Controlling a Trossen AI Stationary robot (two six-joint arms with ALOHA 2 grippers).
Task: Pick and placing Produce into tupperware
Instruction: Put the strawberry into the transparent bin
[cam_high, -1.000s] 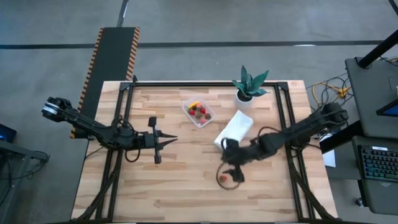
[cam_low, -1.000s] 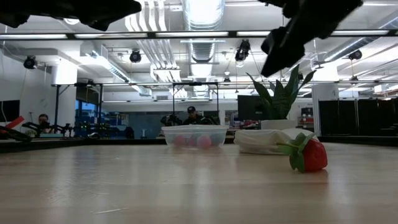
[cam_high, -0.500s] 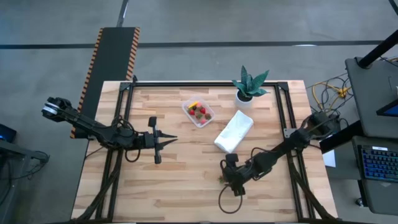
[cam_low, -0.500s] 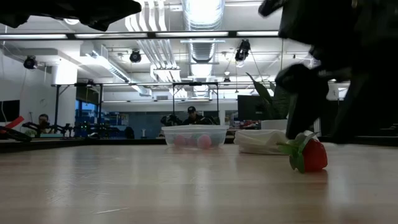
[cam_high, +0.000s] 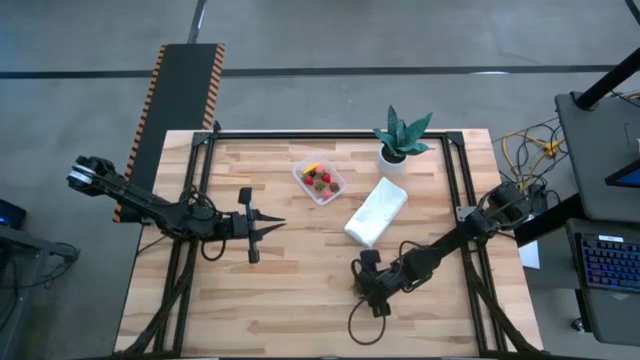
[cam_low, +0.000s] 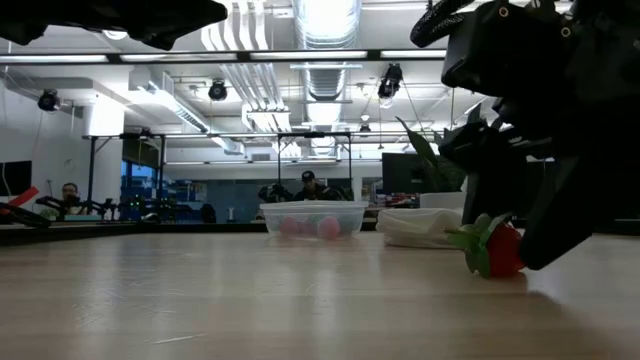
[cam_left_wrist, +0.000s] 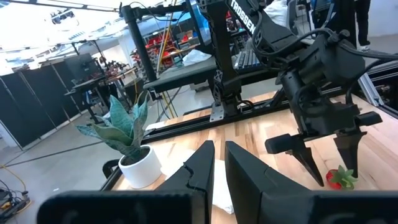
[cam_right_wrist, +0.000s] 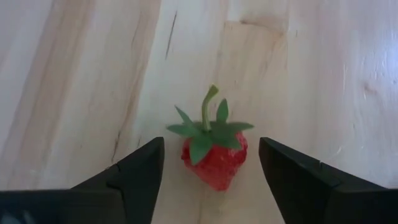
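A: So, what lies nearest the front edge of the desk (cam_high: 250, 300)?

B: A single toy strawberry (cam_right_wrist: 212, 152), glossy red with a green leafy cap and a thin curved stem, lying on its side on the pale wood planks. The right gripper (cam_right_wrist: 211, 171) is down over it, its two dark wedge-shaped fingers (cam_right_wrist: 134, 174) spread wide, one on each side of the strawberry and not touching it.

A: And from the low camera?

B: The same strawberry (cam_low: 495, 248) sits on the smooth boards with the dark fingers either side, tips down at the desk.

A: Going back from the strawberry, what comes next?

B: A folded white cloth (cam_high: 376, 211), soft and oblong, lying at a slant. Beyond the cloth, away from the strawberry, stands the tupperware (cam_high: 319, 180), a small clear plastic tub, squarish with rounded corners. Several small red pieces and one yellow-orange piece (cam_high: 312, 168) are inside it.

A: Anything past that?

B: A spiky green plant in a round white pot (cam_high: 398, 140), just beyond the cloth's far end, near the desk's black frame.

A: The other arm?

B: The left gripper (cam_high: 272, 225) hangs well away from the strawberry, on the far side of the tupperware from the plant, its slim dark fingers (cam_left_wrist: 202, 168) pressed together and holding nothing.
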